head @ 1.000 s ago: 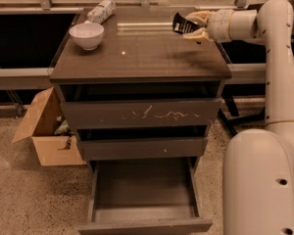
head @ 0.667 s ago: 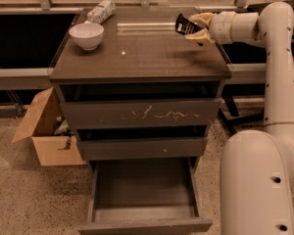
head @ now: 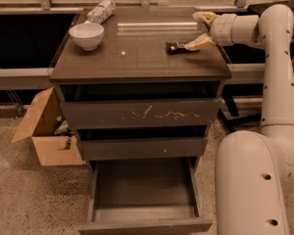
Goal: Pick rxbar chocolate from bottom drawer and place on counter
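The rxbar chocolate [head: 177, 46], a small flat black wrapper, lies flat on the counter [head: 137, 60] at its right side. My gripper [head: 200, 30] hovers at the counter's right edge, just right of the bar. It is open, with one finger [head: 204, 16] raised and the other finger [head: 199, 42] low, its tip at the bar's right end. The bottom drawer [head: 144, 225] is pulled out at the foot of the cabinet and its grey inside shows nothing in it.
A white bowl [head: 86, 35] and a whitish packet [head: 101, 11] sit at the counter's back left. The top drawer front [head: 142, 114] has white scratches. An open cardboard box [head: 44, 131] stands on the floor at the left. My white arm [head: 255, 185] is at the right.
The gripper held the black bar above the counter's right side. Now the bar lies flat on the counter and the fingers have spread apart.
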Controlling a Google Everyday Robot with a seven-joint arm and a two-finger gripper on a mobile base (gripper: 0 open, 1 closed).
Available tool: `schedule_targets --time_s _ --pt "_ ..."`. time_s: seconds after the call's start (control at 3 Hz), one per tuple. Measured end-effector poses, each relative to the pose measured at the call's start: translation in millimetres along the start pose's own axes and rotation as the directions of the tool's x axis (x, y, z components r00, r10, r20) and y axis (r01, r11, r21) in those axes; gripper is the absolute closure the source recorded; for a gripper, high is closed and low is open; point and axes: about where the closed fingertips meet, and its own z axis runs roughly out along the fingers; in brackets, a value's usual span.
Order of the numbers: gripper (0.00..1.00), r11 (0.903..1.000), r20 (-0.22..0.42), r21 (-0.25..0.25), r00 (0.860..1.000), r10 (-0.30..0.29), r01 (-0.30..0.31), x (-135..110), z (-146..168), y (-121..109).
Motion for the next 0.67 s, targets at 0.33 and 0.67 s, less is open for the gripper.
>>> schedule_targets --time_s 0.33,0.67 --pt "0.0 0.9999 -0.005 0.006 1.0 0.013 -0.013 4.4 -2.3 -0.8" --pt "0.0 0.9985 0.013 0.054 1.0 -0.011 0.01 -7.7 -25.7 -19.0"
